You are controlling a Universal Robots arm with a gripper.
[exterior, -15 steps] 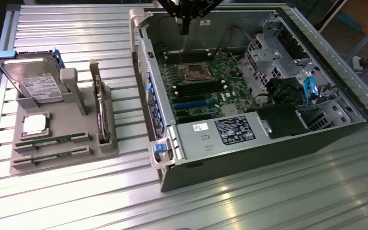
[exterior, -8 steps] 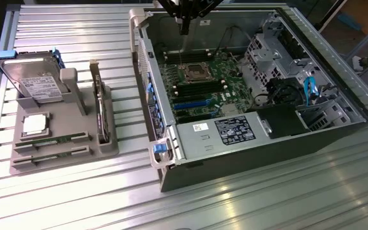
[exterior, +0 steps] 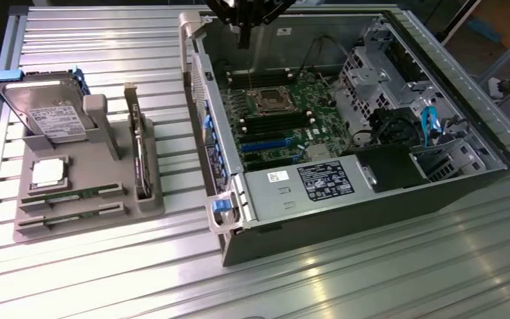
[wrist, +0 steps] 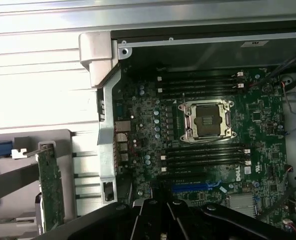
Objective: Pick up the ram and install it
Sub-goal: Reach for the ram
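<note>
Two green ram sticks lie flat in the grey holder tray (exterior: 104, 229) at the exterior view's left, one (exterior: 71, 195) just behind the other (exterior: 69, 220). My gripper (exterior: 244, 38) hangs high over the far end of the open computer case (exterior: 344, 219), well away from the tray. Its dark fingers are shut with nothing between them. In the wrist view the gripper (wrist: 160, 210) points down at the green motherboard (wrist: 267, 150). There I see the open processor socket (wrist: 207, 120) with black memory slots on one side (wrist: 197, 82) and on the other (wrist: 205, 155).
The tray also carries a hard drive (exterior: 47, 113), a square silver processor chip (exterior: 48, 172) and a dark expansion card standing on edge (exterior: 140, 156). Inside the case sit a drive cage (exterior: 374, 73), cables and a silver-grey power supply (exterior: 326, 181). Everything rests on a ribbed metal table (exterior: 370, 279).
</note>
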